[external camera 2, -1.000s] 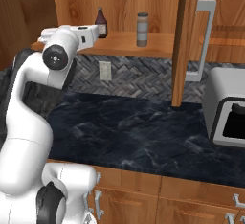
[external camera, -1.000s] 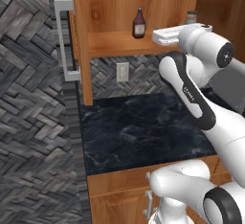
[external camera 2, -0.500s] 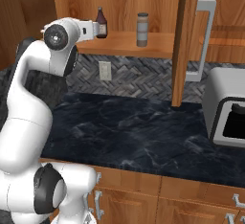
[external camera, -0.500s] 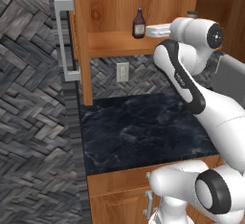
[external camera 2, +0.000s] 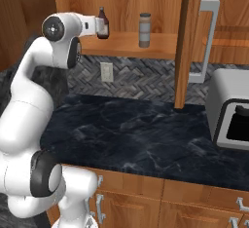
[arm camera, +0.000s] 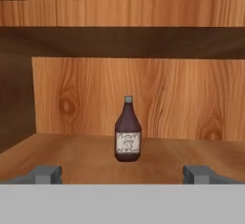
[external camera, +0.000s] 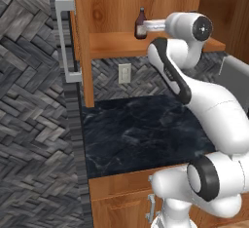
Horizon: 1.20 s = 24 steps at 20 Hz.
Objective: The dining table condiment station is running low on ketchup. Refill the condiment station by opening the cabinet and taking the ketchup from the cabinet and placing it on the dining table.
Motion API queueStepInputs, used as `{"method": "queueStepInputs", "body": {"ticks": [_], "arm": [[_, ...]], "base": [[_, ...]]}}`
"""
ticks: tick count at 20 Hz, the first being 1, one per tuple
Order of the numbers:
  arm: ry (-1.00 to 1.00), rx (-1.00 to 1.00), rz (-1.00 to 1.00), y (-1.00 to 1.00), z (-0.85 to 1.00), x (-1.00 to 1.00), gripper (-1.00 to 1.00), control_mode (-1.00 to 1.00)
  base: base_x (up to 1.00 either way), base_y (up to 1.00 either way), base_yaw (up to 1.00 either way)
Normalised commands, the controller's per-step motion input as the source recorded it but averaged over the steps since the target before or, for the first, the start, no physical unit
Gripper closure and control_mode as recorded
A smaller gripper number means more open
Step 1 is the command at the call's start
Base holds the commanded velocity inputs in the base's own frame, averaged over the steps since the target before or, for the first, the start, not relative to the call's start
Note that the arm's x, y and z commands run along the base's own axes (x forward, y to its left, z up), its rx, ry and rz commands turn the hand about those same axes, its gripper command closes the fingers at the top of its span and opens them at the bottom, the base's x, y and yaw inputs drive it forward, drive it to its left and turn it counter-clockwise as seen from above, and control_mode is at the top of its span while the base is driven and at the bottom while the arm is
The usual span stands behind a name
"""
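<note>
Ketchup (arm camera: 128, 131) upright on shelf, ahead of spread hand (arm camera: 123, 174).

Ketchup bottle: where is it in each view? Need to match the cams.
Left base view: ketchup bottle upper centre, on the cabinet shelf, just left of the gripper.
Right base view: ketchup bottle upper left, partly behind the gripper.
Hand view: centre, upright, between the open fingertips.
Shared landmark: the cabinet shelf under the bottle.
</note>
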Motion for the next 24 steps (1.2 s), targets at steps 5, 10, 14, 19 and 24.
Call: {"method": "queueStepInputs", "body": {"ticks": [5,10,14,19,24], "arm": [[0.02,0.00,-0.12,0.14,0.00,0.48,-1.00,-1.00],[0.00,0.00,-0.05,0.00,0.00,0.54,-1.00,-1.00],[0.03,0.00,-0.03,0.00,0.00,0.68,-1.00,-1.00],[0.04,0.00,-0.01,0.00,0.00,0.65,-1.00,-1.00],[0.00,0.00,0.00,0.00,0.00,0.38,-1.00,-1.00]], "base": [[0.00,0.00,0.00],[0.00,0.00,0.00],[0.00,0.00,0.00],[0.00,0.00,0.00],[0.00,0.00,0.00]]}}
